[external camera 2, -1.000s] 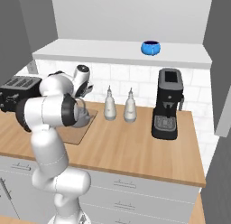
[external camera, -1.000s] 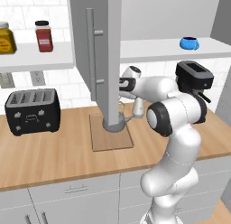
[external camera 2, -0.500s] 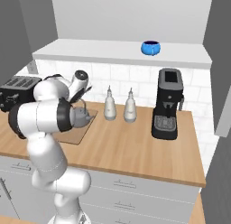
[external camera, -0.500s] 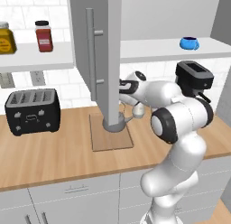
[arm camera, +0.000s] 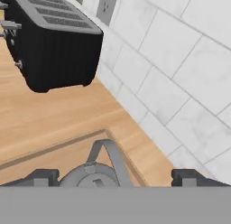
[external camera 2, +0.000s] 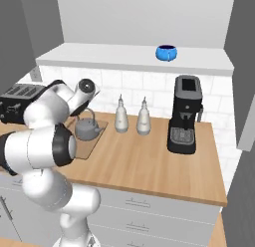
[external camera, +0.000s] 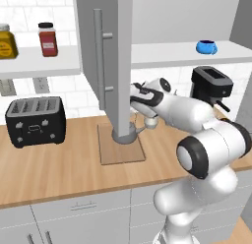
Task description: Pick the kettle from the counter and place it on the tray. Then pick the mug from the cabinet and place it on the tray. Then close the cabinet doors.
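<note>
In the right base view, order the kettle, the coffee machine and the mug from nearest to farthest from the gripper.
1. Kettle: on the tray, just below the gripper.
2. Coffee machine: far right on the counter.
3. Mug: up on the cabinet shelf.

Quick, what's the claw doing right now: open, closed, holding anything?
Claw: open, fingertips spread wide either side of the kettle handle, gripping nothing; kettle sits on the tray.

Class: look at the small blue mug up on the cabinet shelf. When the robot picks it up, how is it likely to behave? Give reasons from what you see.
The mug looks small and rigid, so it probably will not bend in the claw. Its rounded, glossy-looking wall may be slippery. It stands alone on the white shelf, so a nudge could slide it; being squat, it seems unlikely to tip.
</note>
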Controlling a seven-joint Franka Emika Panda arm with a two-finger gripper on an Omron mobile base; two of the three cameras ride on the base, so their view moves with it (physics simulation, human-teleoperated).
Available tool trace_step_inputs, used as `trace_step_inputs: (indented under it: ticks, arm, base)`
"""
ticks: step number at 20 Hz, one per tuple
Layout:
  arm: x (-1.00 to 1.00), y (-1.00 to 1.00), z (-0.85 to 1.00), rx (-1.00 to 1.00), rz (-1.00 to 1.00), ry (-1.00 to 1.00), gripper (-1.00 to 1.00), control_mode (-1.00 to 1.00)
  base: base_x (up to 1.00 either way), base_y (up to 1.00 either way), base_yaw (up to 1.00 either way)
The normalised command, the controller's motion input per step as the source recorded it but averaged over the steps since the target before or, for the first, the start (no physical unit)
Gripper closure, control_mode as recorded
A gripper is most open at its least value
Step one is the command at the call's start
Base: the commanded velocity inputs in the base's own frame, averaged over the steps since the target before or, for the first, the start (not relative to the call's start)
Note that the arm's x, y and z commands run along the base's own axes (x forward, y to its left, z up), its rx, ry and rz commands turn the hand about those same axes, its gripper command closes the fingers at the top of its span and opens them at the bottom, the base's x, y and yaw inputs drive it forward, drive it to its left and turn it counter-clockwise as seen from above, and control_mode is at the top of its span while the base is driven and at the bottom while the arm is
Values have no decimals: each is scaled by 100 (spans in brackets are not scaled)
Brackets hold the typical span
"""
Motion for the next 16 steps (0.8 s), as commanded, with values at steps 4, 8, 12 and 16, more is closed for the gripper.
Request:
trace_step_inputs:
  ticks: [4, 8, 12, 16]
  arm:
    - [-59, -15, 38, 8, -7, -10, -100, -100]
    - [-52, -19, 50, 10, -18, 0, -100, -100]
    - [-47, -33, 66, 10, -22, 0, -100, -100]
    - [-38, -40, 82, 10, -23, 1, -100, -100]
  base:
    - [0, 0, 0]
    - [0, 0, 0]
    - [0, 0, 0]
    - [0, 0, 0]
